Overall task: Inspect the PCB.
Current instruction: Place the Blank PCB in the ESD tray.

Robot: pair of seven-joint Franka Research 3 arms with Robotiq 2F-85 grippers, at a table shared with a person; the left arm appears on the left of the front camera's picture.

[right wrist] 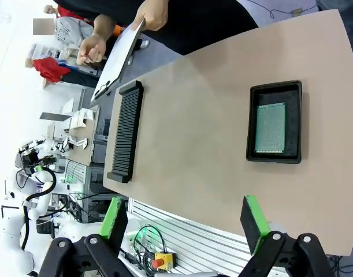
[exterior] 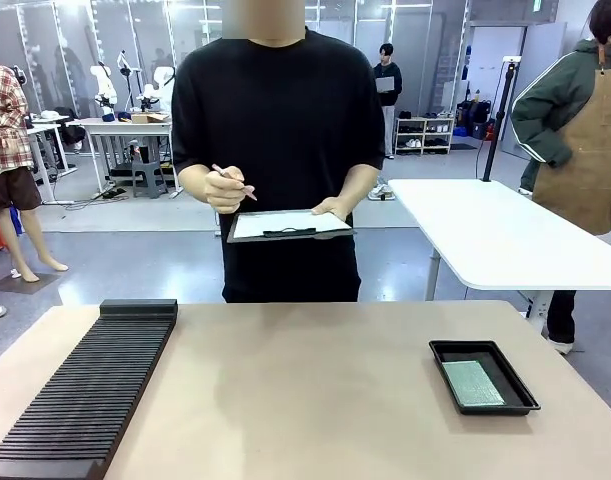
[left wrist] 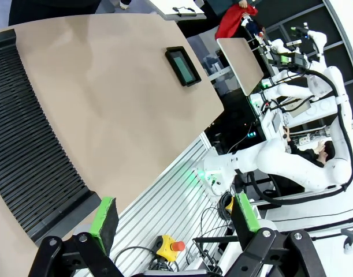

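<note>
Black slotted rack [exterior: 85, 395] is lying nearest, at table's [exterior: 305, 400] left. PCB [exterior: 473, 382] is resting flat inside black tray [exterior: 440, 352], right side. Both grippers, left [left wrist: 173, 222] and right [right wrist: 185, 222], are standing released, grasping nothing.

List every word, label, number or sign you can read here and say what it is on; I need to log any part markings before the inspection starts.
No text can be read in these pictures.
PCB in the black tray: a fine dot grid, no legible marking.
Sheet on the person's clipboard: looks blank from here.
Black slotted rack: no label visible.
Small sign high in the background: too small to read.
</note>
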